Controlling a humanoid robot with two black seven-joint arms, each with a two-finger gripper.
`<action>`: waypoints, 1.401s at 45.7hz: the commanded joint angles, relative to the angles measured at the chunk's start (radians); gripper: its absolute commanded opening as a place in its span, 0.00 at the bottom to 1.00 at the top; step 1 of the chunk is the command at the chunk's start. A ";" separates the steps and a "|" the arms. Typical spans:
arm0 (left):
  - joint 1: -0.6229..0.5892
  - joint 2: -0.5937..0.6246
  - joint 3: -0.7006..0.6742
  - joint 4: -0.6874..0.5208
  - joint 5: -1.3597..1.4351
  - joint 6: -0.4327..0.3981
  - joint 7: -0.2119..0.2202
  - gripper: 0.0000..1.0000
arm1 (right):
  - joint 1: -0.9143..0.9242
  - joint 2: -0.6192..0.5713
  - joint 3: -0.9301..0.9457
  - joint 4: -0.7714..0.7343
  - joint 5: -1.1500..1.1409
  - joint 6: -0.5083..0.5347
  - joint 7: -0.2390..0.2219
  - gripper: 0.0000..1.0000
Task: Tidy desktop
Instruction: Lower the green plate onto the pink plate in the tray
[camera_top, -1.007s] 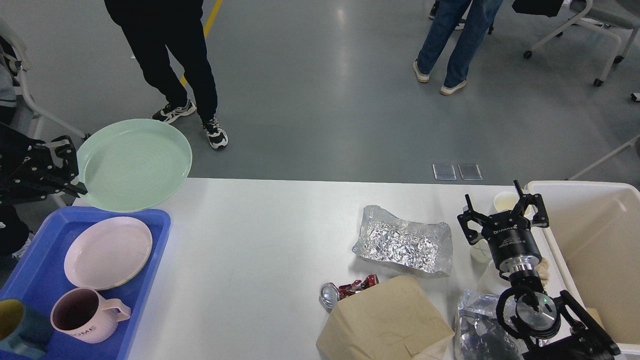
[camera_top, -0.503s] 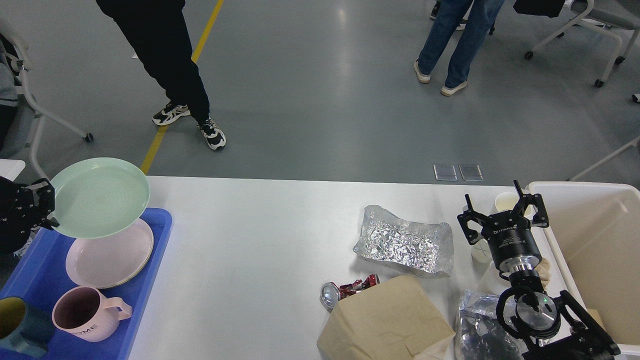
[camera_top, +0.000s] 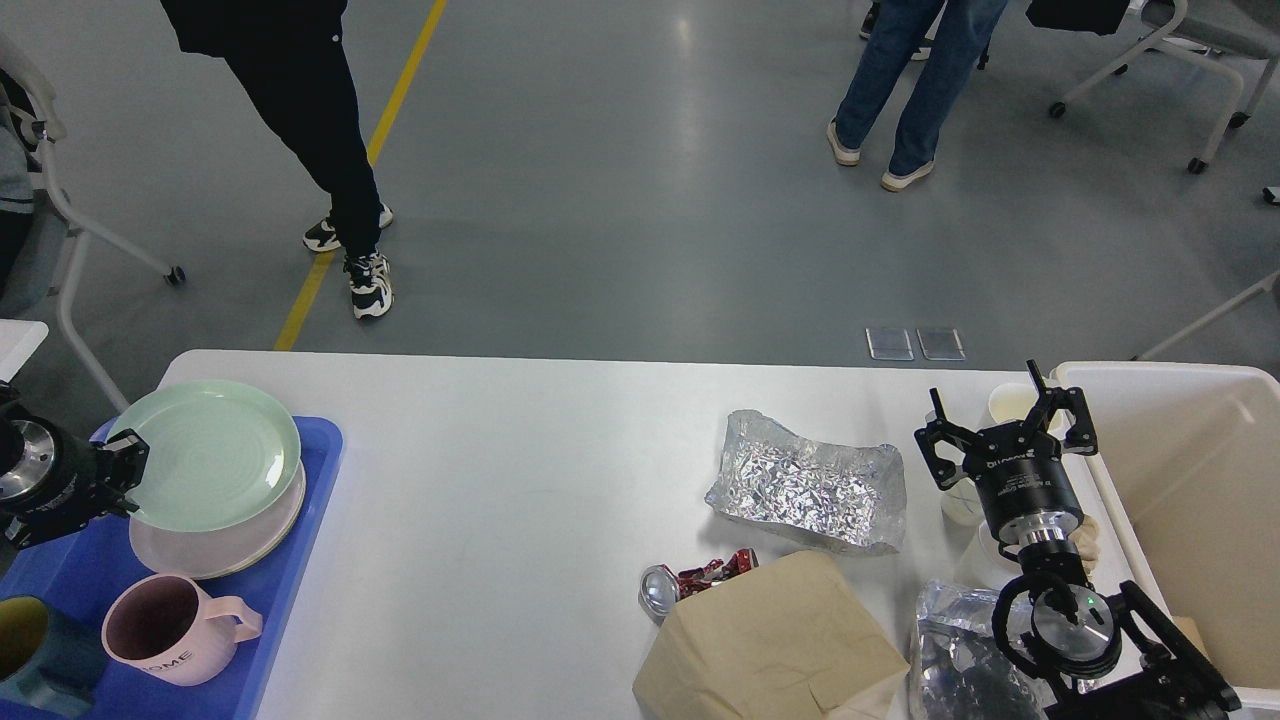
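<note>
- The desktop fills the lower part of my head view; its far edge runs across the middle, against the grey floor.
- At its left edge sits a blue tray. In it, a pink plate lies beneath a mint-green plate held above it, with a pink mug and a dark teal mug nearer the front corner.
- My left gripper has its fingers closed on the green plate's left rim.
- My right gripper hangs with fingers spread wide, gripping nothing, near the desk's right edge beside the cream-white bin.
- Toward the front right lie crumpled foil, a crushed red can, a brown paper bag and a silver pouch.
- White paper cups stand behind the right gripper.
</note>
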 joint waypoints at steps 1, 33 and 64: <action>0.006 -0.002 0.000 -0.002 0.002 0.000 0.001 0.00 | 0.000 0.000 0.000 0.000 0.000 0.000 0.000 1.00; 0.029 -0.001 -0.004 -0.025 0.039 -0.012 -0.013 0.19 | 0.000 0.000 0.000 0.000 0.000 0.000 0.000 1.00; -0.083 0.015 0.013 -0.023 0.038 -0.051 0.000 0.96 | 0.000 0.000 0.000 0.000 0.000 0.000 0.000 1.00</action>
